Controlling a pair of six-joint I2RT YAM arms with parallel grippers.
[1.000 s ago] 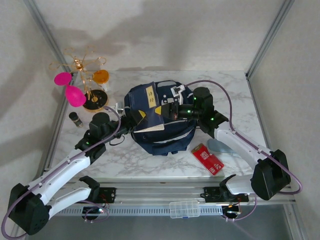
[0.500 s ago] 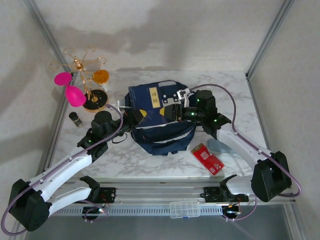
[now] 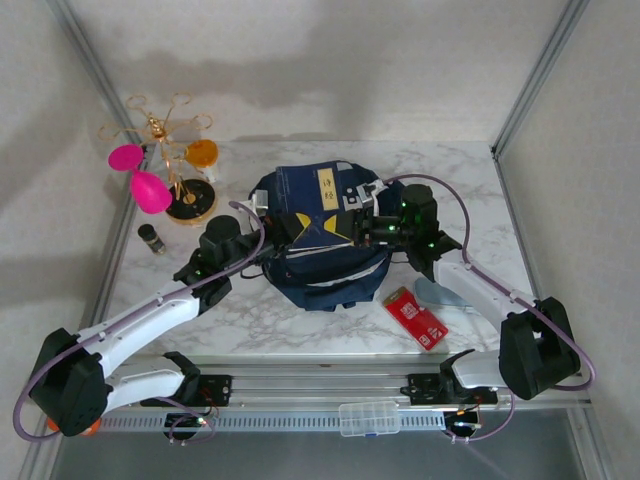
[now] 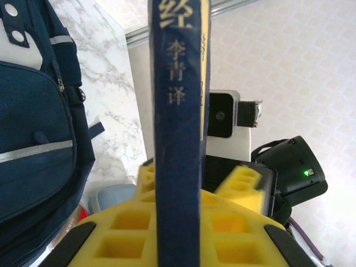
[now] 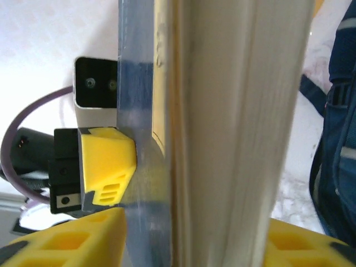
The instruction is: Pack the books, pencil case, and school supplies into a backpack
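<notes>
Navy book [image 3: 318,195] is held above the backpack [image 3: 335,275] on the bench [image 3: 250,315], spine clamped by the left end effector [image 4: 178,222], page edge between the right end effector [image 5: 194,239] fingers, grip there indeterminate; advise confirming both holds, then lowering it squarely into the opening.

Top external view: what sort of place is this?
Probably a robot lab test cell: white marble-pattern tabletop boxed in by plain white panels on grey metal frame posts, metal mounting rail at the near edge.
</notes>
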